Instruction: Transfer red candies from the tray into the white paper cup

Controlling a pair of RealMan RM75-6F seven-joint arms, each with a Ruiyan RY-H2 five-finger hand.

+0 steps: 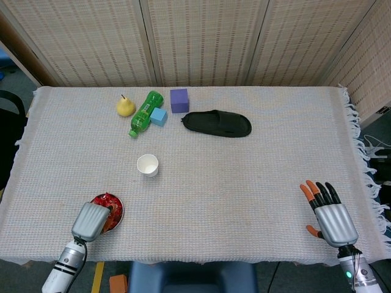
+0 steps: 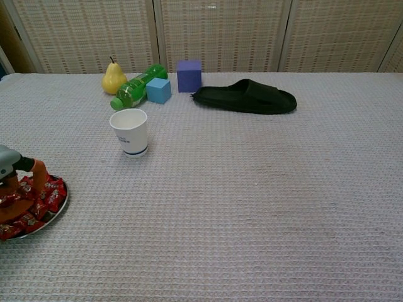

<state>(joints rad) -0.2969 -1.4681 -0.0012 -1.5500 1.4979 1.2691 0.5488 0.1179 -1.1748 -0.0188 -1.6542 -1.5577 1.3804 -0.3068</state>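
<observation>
A small round tray [image 2: 60, 207] of red candies [image 2: 49, 194] sits near the table's front left edge; in the head view the tray [image 1: 121, 209] lies below and left of the cup. My left hand [image 1: 91, 221] hangs over the tray's near side, its orange fingertips [image 2: 39, 174] dipping into the candy pile. Whether a candy is pinched is hidden. The white paper cup [image 2: 130, 131] stands upright beyond the tray, also seen as the cup [image 1: 147, 165] from above. My right hand [image 1: 328, 213] rests at the front right, fingers spread, holding nothing.
Along the back stand a yellow pear [image 1: 125, 106], a lying green bottle [image 1: 144, 112], a light blue cube [image 1: 159, 116], a purple cube [image 1: 179, 100] and a black slipper [image 1: 217, 123]. The table's right edge has a fringe [image 1: 366, 165].
</observation>
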